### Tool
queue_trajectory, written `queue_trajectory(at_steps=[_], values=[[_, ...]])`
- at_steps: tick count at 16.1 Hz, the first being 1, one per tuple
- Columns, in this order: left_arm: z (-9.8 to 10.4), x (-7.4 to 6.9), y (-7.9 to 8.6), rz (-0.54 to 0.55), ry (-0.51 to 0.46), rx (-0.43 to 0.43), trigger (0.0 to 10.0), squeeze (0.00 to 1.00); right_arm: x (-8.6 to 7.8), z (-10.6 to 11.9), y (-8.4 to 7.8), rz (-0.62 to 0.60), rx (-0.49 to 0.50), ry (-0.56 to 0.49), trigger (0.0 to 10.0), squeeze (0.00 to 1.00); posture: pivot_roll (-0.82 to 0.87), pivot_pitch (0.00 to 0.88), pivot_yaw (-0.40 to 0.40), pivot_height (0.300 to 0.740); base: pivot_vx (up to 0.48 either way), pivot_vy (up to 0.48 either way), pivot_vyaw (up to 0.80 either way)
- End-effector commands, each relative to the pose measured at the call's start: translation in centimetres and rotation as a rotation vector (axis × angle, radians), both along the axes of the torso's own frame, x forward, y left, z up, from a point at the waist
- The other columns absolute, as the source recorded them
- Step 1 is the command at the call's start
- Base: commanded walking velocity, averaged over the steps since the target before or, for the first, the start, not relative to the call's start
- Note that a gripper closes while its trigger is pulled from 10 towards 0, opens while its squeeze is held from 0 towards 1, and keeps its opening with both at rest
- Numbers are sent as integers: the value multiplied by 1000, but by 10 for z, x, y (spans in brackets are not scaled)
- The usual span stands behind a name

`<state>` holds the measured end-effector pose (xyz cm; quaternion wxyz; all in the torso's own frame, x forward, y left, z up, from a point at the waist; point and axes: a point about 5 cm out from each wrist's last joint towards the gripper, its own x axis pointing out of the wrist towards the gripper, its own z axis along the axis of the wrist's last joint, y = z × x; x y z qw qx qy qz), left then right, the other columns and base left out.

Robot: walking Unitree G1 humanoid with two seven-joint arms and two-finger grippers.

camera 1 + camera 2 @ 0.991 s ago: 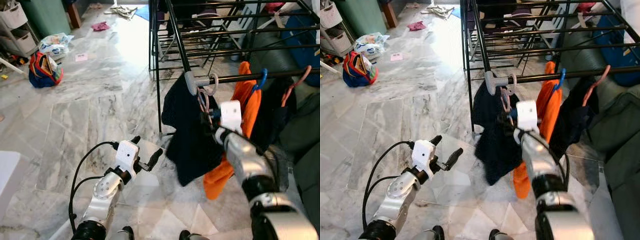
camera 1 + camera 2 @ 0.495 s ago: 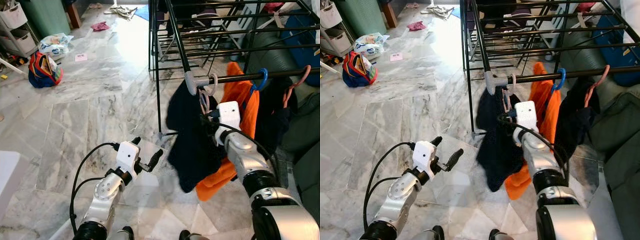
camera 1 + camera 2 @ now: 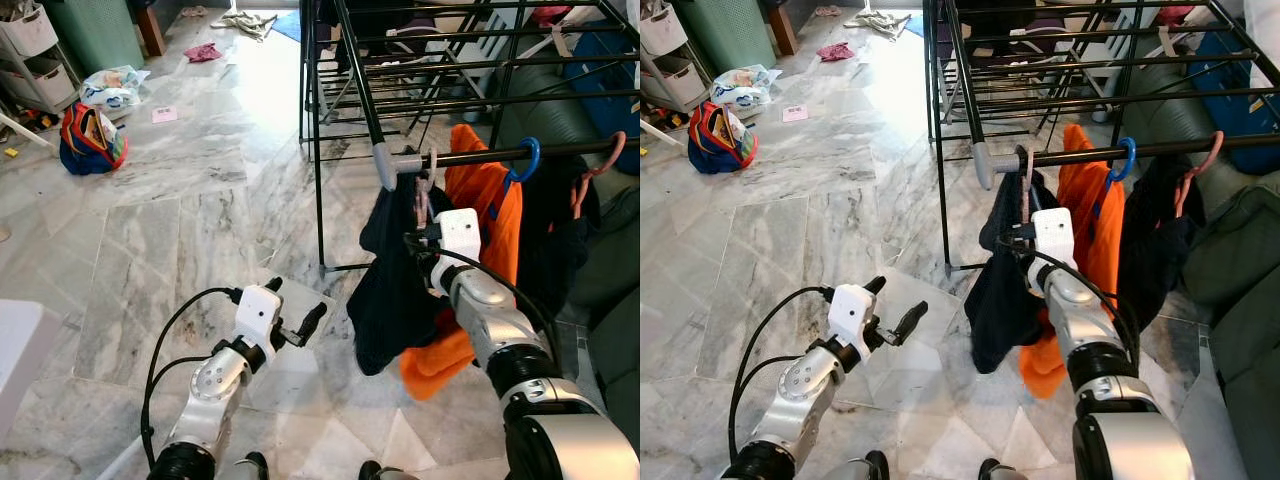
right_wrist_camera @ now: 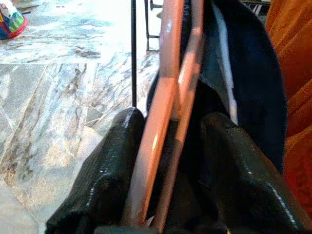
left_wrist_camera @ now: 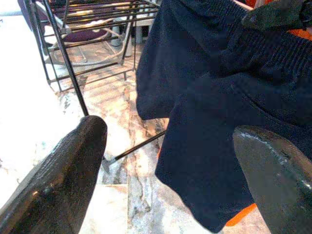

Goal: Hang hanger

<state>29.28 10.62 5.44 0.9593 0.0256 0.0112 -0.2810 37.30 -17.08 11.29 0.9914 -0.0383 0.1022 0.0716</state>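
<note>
The left end effector (image 3: 300, 325) hovers low over the glossy veined marble floor (image 3: 180, 200), its blunt black fingers spread wide and holding nothing. At about two o'clock from it, the right end effector (image 4: 168, 161) pinches the thin pink hanger (image 4: 170, 97), which carries a soft dark navy garment (image 3: 395, 290). The hook (image 3: 428, 165) appears to sit over the slim black rail (image 3: 480, 155), beside a bright orange garment (image 3: 490, 220) on a blue hook. Judged so, the hanging looks nearly done; release and withdrawal remain.
</note>
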Motion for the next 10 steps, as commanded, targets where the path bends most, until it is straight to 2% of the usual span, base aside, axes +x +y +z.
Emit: queue_trajectory(at_steps=[1, 8, 10], values=[[-4, -2, -1, -8, 15, 22, 10000, 0, -6, -10, -8, -26, 8, 39, 0, 0, -5, 164, -4, 740, 0, 0, 0], [-6, -2, -3, -13, 20, 43, 10000, 0, -7, -13, -10, -28, -9, 45, 0, 0, -9, 163, -6, 740, 0, 0, 0], [-7, -1, -3, -6, 20, 52, 10000, 0, -6, -10, -6, 5, -31, 29, 0, 0, -9, 163, -8, 740, 0, 0, 0]])
